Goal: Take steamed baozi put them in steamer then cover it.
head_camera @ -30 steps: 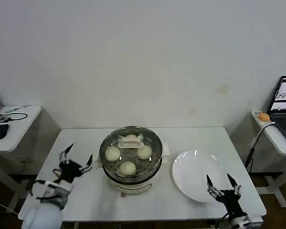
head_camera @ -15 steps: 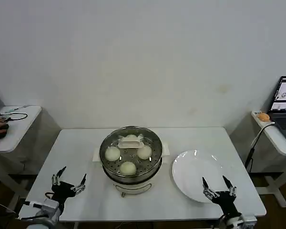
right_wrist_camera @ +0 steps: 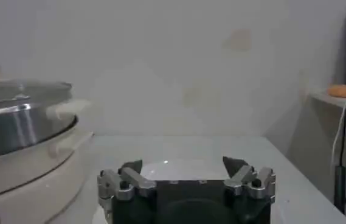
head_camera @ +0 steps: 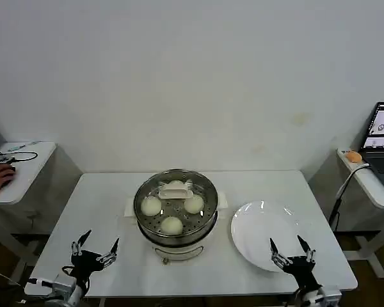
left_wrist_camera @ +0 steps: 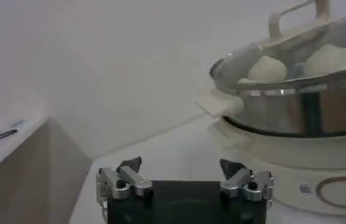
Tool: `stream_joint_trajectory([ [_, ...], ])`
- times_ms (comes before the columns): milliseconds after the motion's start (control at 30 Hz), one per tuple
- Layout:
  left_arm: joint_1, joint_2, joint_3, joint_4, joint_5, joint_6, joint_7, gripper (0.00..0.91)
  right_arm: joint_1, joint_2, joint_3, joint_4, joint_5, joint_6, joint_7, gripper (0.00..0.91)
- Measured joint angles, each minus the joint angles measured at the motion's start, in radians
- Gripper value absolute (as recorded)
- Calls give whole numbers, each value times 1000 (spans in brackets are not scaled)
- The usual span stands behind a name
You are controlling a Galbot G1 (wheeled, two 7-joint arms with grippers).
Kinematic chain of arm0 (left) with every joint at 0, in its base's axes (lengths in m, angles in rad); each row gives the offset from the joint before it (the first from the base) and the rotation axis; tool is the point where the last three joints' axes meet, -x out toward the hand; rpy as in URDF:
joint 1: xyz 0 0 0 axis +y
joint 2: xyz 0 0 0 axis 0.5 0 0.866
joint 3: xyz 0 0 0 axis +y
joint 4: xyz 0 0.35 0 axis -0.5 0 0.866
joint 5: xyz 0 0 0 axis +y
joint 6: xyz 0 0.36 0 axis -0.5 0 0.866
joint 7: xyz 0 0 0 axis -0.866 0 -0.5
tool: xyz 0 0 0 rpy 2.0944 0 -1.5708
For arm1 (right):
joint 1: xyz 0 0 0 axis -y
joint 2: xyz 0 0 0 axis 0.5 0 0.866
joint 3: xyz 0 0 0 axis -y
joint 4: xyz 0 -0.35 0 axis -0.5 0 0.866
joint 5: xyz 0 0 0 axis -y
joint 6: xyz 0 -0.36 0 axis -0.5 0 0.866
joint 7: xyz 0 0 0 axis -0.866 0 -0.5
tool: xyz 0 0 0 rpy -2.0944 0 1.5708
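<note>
The steamer (head_camera: 175,214) is seen at the centre of the white table (head_camera: 109,192), a shiny steel pot on a pale base, with small white side handles. It is closed by the cover (head_camera: 176,195), a clear glass lid with a metal rim, whose whitish oblong handle (head_camera: 176,190) lies across the far half of the lid. Through the glass, steamed baozi (head_camera: 172,224) are seen on the perforated tray: one on the near side, one on the left (head_camera: 151,205), one on the right (head_camera: 194,203), and a fourth partly hidden under the handle on the far side.

To the right of the steamer, just beside it and apart from it, a flat white plate (head_camera: 259,233) is shown bare on the table.

The left gripper (head_camera: 95,248) is held well above the near left edge of the table, well apart from the steamer, with its fingers spread wide and nothing between them. In the left wrist view the same gripper (left_wrist_camera: 185,176) is seen wide apart, with the steamer (left_wrist_camera: 294,119) and its cover (left_wrist_camera: 282,52) beyond it and two buns visible through the glass.

The right gripper (head_camera: 292,251) is held at the near right edge, over the near rim of the plate, likewise spread wide and holding nothing. In the right wrist view this gripper (right_wrist_camera: 186,173) is seen with the plate (right_wrist_camera: 176,167) just beyond it and the steamer (right_wrist_camera: 20,131) further off.
</note>
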Motion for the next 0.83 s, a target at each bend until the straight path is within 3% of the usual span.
stream_joint_trajectory([
  [833,21,-23,-1,-21,-22,-5,4,907,17,16,10,-10,-36,31,-15,907],
])
